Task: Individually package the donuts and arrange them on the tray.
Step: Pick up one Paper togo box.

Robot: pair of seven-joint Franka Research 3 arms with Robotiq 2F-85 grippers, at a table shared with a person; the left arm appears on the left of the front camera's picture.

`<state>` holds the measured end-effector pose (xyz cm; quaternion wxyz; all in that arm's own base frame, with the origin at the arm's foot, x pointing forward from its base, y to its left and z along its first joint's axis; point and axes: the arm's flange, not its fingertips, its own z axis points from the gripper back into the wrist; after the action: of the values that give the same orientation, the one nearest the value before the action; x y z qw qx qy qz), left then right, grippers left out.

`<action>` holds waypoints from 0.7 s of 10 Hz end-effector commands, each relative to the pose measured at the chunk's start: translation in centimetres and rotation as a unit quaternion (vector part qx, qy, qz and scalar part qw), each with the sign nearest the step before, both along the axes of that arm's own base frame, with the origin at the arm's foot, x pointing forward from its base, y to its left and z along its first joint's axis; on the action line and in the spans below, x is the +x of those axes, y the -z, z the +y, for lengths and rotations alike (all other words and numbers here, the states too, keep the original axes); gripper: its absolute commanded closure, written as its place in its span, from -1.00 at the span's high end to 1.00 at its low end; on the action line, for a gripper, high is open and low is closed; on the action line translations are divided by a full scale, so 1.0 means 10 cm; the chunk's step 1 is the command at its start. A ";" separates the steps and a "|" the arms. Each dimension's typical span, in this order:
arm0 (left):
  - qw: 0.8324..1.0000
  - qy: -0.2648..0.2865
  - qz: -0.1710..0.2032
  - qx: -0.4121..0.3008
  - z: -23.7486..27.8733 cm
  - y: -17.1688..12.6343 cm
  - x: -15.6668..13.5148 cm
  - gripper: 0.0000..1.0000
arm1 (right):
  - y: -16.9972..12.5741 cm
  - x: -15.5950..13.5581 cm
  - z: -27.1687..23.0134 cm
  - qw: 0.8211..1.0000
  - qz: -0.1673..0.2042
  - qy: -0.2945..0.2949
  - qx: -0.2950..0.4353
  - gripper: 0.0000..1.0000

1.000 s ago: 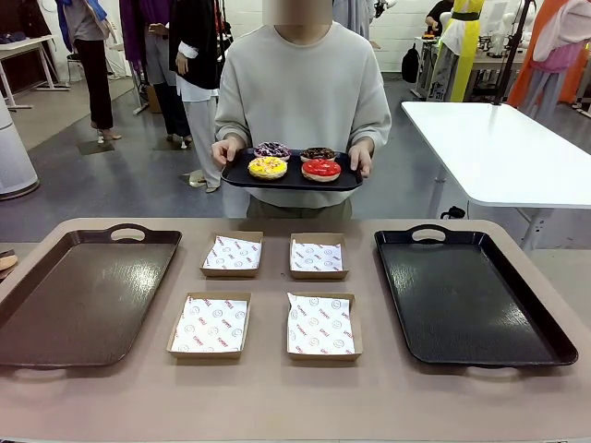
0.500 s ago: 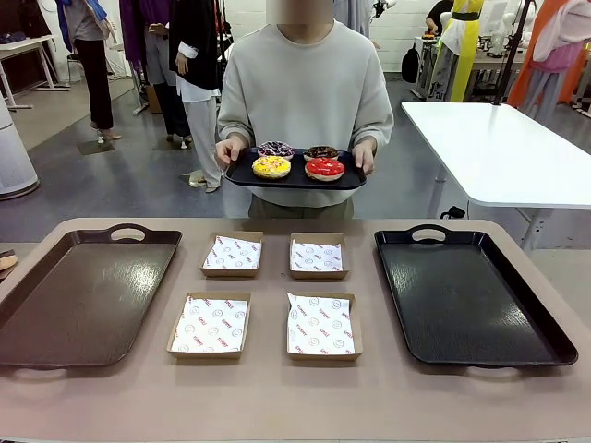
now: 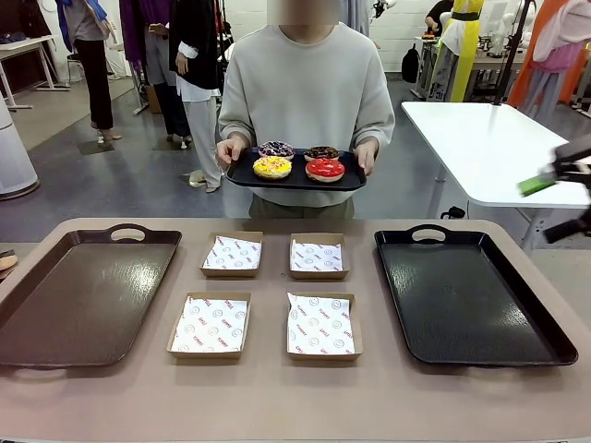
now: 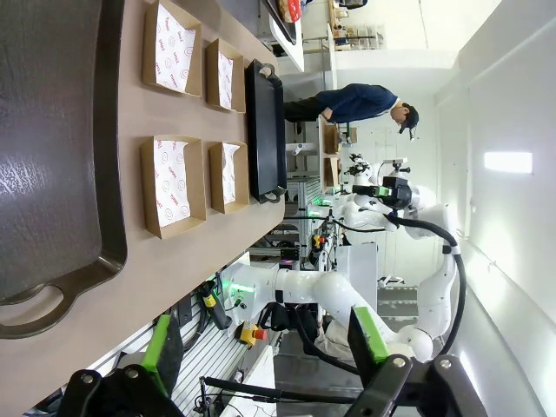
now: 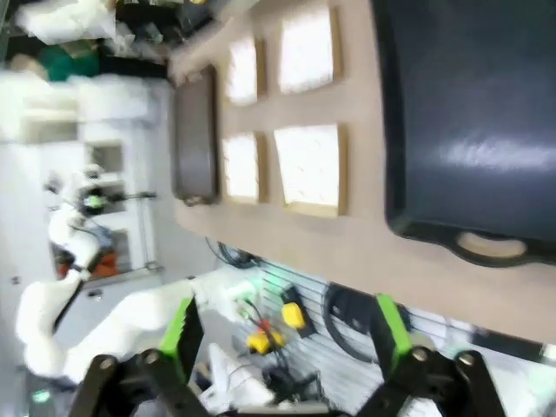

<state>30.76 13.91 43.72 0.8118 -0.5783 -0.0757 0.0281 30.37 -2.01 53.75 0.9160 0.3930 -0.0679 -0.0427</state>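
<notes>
Several ring donuts lie on a small black tray (image 3: pixel 242 173) that a person holds in both hands beyond the table's far edge: a yellow-iced donut (image 3: pixel 271 167), a red-iced donut (image 3: pixel 324 168), a dark sprinkled donut (image 3: pixel 275 149) and a chocolate donut (image 3: pixel 320 152). My right gripper (image 3: pixel 547 209) hangs blurred at the right edge, above and right of the black table tray (image 3: pixel 399 242). In its own wrist view the right gripper (image 5: pixel 287 339) is open and holds nothing. My left gripper (image 4: pixel 261 347) is also open and holds nothing, off the table's side beside the brown tray (image 4: pixel 52 130).
Several paper-lined cardboard boxes (image 3: pixel 211 325) sit in two rows mid-table, between the brown tray (image 3: pixel 148 236) on the left and the black tray. A white table (image 3: pixel 499 148) stands behind on the right. The boxes (image 5: pixel 308 165) also show from above.
My right gripper has come into the front view from the right edge. The person has moved the donut tray a little to the right.
</notes>
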 end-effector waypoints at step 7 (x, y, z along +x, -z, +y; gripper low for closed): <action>1.000 -0.004 -0.003 -0.006 0.01 -0.01 0.00 1.00 | 0.73 0.34 1.87 0.951 0.023 -0.104 -0.289 1.00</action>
<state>30.75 13.94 43.71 0.8116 -0.5786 -0.0759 0.0285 33.60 14.92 47.32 0.9884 0.1334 -0.0057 0.0725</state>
